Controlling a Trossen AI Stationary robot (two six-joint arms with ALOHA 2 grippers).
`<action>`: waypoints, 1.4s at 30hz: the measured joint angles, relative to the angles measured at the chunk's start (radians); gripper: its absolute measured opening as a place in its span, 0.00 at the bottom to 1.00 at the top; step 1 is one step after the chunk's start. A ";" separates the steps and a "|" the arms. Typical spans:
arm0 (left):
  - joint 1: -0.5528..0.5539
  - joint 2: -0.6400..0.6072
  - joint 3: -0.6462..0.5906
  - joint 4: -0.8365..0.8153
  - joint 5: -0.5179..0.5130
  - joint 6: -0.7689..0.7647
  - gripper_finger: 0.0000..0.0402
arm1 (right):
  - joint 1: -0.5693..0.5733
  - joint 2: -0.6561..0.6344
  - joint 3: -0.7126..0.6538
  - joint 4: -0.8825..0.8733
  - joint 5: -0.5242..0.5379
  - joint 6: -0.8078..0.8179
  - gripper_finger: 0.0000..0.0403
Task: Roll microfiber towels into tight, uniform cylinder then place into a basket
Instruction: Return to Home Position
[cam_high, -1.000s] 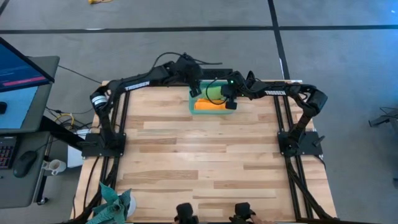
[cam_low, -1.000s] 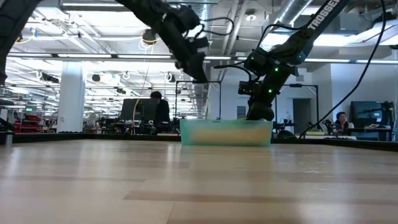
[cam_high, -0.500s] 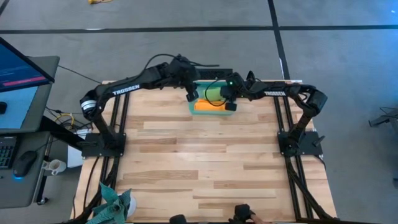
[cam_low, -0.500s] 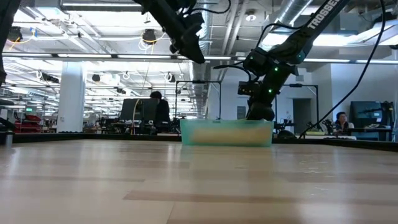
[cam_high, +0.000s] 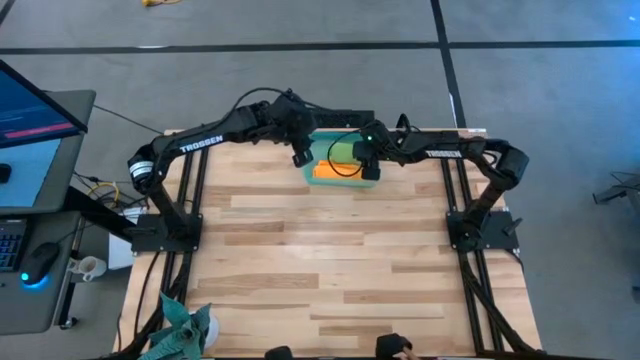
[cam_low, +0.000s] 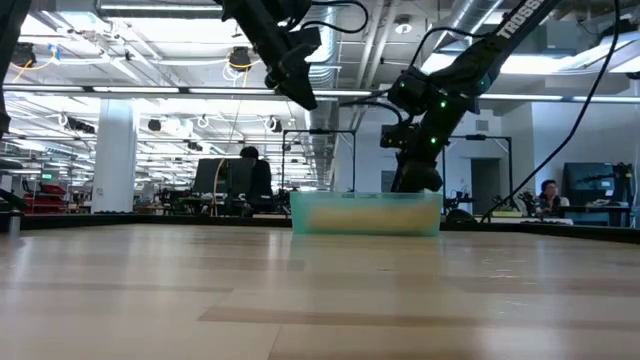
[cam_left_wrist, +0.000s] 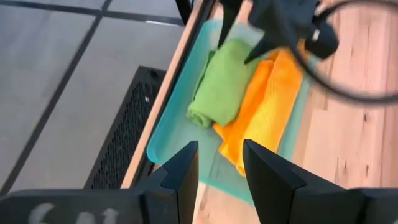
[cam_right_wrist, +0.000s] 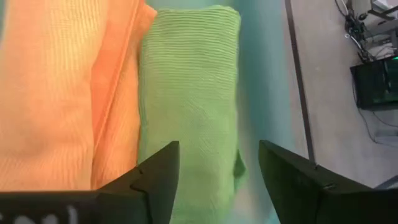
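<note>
Lifted and drawn back since a second ago, the left jaws now hang off the left end of the shallow translucent teal plastic basket (cam_high: 309, 172), while the right jaws have barely shifted. From above, the basket sits at the middle of the counter's (cam_high: 330, 260) far edge. The lime-green rolled microfiber towel (cam_high: 343, 150) lies in its far half and the bright orange rolled microfiber towel (cam_high: 328, 171) in its near half, both long axes running along that edge. The right arm (cam_high: 440, 152) reaches in over the basket, so its jaws are the nearer pair.

At counter height the basket (cam_low: 365, 213) shows the towels only as a faint tint through its wall. The right jaws hang just above its rim, the left jaws well higher and off to the side.

The left wrist camera shows its own jaws parted by a moderate gap, holding nothing. The green roll (cam_left_wrist: 221, 84) and orange roll (cam_left_wrist: 267, 106) lie touching, side by side, ahead of them.

The right wrist camera looks straight onto the green roll (cam_right_wrist: 186, 93), jaws wide and empty either side of it. They seem clear of the cloth, though height is hard to judge. A straight lift looks the safe way out.
</note>
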 joint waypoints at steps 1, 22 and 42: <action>0.000 0.000 0.000 -0.007 0.000 0.001 0.29 | 0.000 -0.017 0.000 -0.015 -0.001 0.002 0.59; -0.173 -0.048 -0.492 0.499 0.239 -0.134 0.29 | 0.231 -0.685 -0.253 -0.183 -0.585 0.515 0.57; -0.472 -0.827 -1.135 0.859 0.099 -0.290 0.29 | 0.703 -1.071 -0.431 0.085 -0.416 0.684 0.57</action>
